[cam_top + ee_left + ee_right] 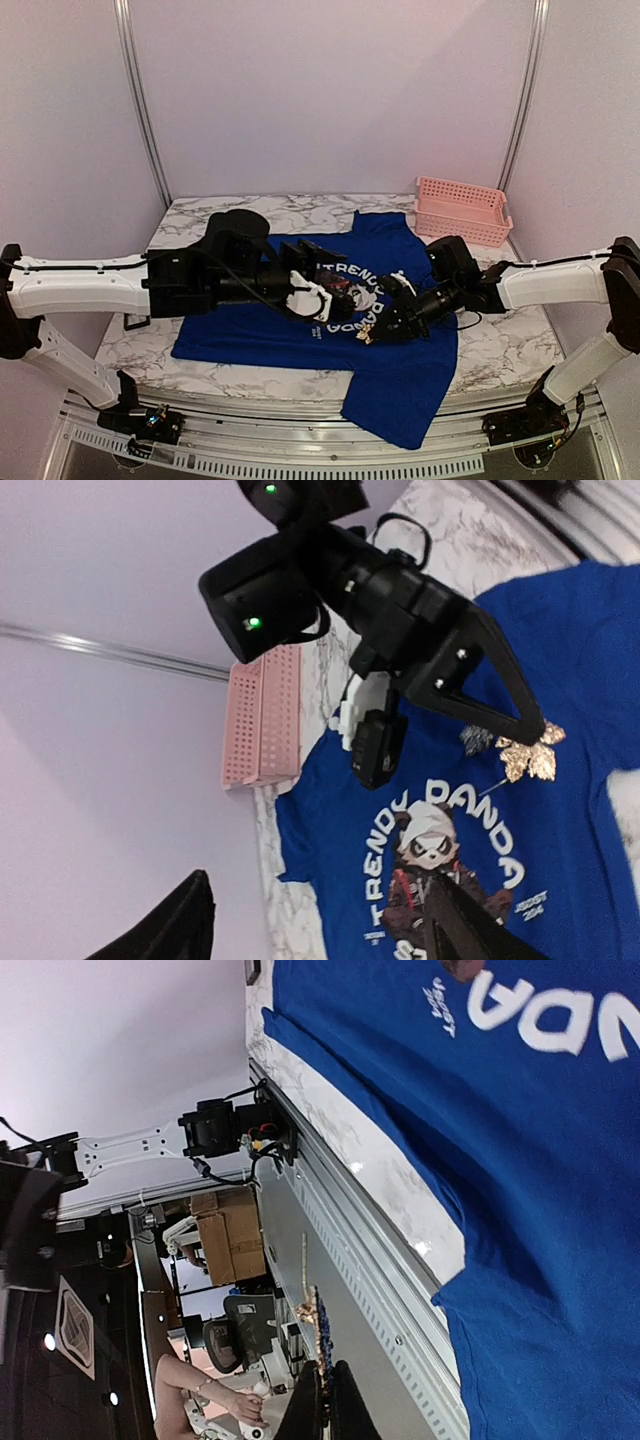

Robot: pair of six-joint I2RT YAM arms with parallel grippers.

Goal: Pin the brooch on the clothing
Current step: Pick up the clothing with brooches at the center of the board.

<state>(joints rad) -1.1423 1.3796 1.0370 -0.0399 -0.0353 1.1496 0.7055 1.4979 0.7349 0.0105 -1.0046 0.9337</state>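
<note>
Seeing both grippers hovering close together over the chest of the blue T-shirt point(400, 385), which is lying spread flat on the marble table point(505, 350).

Noting the right gripper point(538, 726) holding its fingers pressed together, tips meeting in a point. Spotting the brooch point(530, 761), gold and leaf-shaped, right at those tips and touching them, apparently being pinched there. Spotting also a small silvery cluster point(478, 740) just beside the gold leaves, on the side toward the right wrist. Not managing to tell whether the brooch is touching the cloth or hanging just above it. Finding the brooch edge-on in the right wrist view, standing up from two dark fingers closing tight against each other at the bottom edge, with blue cloth lying off to one side.

Noting the left gripper point(316, 300) holding its fingers spread well apart, gripping nothing. Facing the right gripper, near it but not touching.

Locating the round chest print point(430, 852), white lettering around a dark panda figure, directly beneath the left gripper and just beside the right fingertips. Placing the brooch at the outer edge of that lettering, over plain blue cloth.

Logging a pink basket point(462, 210) sitting well behind the right gripper, at the far edge of the table, near the shirt's far sleeve.
</note>
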